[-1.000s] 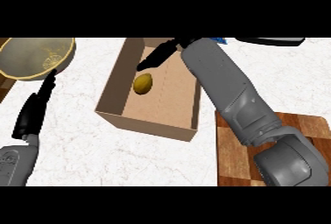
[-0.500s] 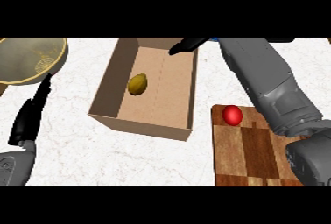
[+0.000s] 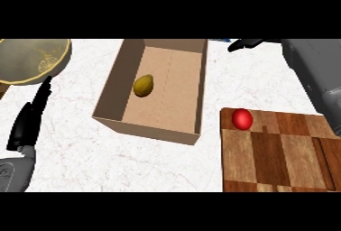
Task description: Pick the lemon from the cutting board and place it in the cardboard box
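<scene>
The robot's left hand (image 3: 30, 118) is seen at the view's lower left, resting with its fingers straight and released, holding nothing. Only a small black part of the right hand (image 3: 245, 44) shows at the upper edge, just beyond the box's far right corner, at the end of the grey right forearm (image 3: 311, 65). Whether it is released or clenched cannot be told.

One of each thing is counted. The yellow oval lemon (image 3: 144, 85) lies on the floor of the open brown cardboard box (image 3: 146, 130), towards its left wall. A red rounded object (image 3: 242, 119) sits on the striped wooden cutting board (image 3: 279, 153), at its far left corner. A round golden bowl (image 3: 26, 58) stands at the upper left.

A narrow strip of white marble counter (image 3: 133, 167) separates the box's near right corner from the board's left edge. Wider bare counter is left before the box.
</scene>
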You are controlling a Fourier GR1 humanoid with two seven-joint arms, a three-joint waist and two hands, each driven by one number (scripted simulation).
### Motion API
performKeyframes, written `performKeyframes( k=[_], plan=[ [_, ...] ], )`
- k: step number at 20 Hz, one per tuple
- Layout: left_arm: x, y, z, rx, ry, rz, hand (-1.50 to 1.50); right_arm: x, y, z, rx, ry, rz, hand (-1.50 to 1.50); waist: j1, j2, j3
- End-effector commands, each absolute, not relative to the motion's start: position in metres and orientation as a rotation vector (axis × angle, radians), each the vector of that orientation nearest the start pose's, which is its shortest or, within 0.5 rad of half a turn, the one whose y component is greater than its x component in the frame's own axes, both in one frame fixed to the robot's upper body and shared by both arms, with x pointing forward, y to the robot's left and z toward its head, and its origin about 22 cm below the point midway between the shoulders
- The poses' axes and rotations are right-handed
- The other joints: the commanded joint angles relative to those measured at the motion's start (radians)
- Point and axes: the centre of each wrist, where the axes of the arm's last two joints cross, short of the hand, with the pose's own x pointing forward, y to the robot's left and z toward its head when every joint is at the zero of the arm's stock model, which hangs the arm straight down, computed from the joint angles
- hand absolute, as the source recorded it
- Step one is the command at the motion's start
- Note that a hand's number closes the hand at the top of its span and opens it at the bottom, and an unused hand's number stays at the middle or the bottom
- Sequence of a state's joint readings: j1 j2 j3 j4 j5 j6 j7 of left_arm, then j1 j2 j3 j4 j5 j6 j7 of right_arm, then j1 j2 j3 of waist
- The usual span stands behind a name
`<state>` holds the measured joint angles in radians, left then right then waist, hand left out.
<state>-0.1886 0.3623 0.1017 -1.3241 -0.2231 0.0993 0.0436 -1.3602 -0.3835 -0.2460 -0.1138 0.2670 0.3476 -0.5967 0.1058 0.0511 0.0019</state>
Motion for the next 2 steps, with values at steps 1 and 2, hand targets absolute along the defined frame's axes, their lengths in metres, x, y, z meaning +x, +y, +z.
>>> performKeyframes(
  k=[1, 2],
  plan=[
    [0.2902, 0.3295, 0.0236, 0.576, -1.449, -0.275, 0.0, 0.4784, -0.2733, 0.189, 0.106, -1.914, 0.697, -1.5, 0.003, 0.007, 0.0],
    [0.2934, 0.324, 0.0317, 0.585, -1.468, -0.302, 0.0, 0.4772, -0.2811, 0.1914, 0.103, -1.902, 0.724, -1.5, 0.006, 0.007, 0.001]
  ],
)
